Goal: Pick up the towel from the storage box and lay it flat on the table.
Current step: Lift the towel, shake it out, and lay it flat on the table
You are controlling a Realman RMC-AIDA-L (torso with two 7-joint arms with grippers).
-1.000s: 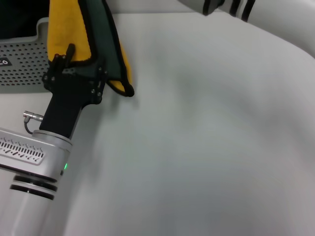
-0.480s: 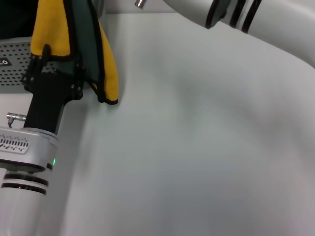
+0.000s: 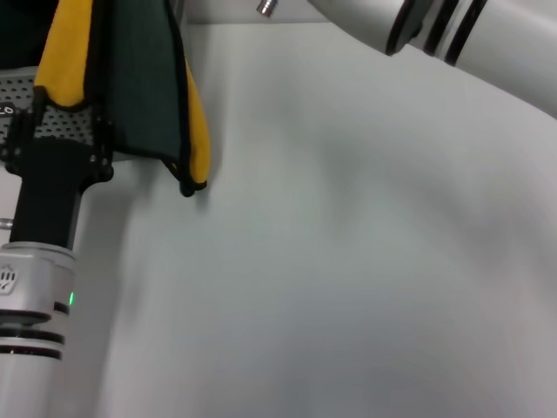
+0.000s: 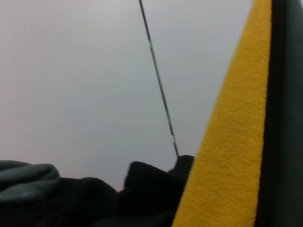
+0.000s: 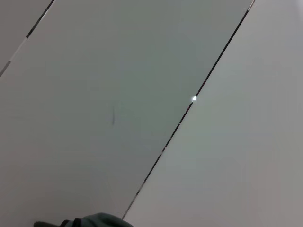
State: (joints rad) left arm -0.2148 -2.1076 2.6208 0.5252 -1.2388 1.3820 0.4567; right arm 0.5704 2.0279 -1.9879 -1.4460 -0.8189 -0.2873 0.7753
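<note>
The towel [image 3: 144,83] hangs folded at the upper left of the head view, dark green side outward, yellow [image 3: 198,131] at its edges, black border at its low corner above the table [image 3: 348,261]. Its top runs out of view. My left gripper [image 3: 57,131] is black, stands upright against the towel's left part and is part open; the cloth covers its fingertips. The left wrist view shows the yellow side [image 4: 222,156] and green side [image 4: 284,118] close up. The storage box [image 3: 16,87] shows behind the left gripper. My right arm [image 3: 452,39] crosses the top right; its gripper is out of view.
The white table stretches to the right and front of the hanging towel. The storage box's perforated wall stands at the far left edge. The right wrist view shows pale panels [image 5: 118,94] with dark seams and a bit of dark green cloth at the bottom edge.
My left arm has moved left with the towel, and the towel's low corner has swung left with it. The right arm at the top has shifted slightly right.
</note>
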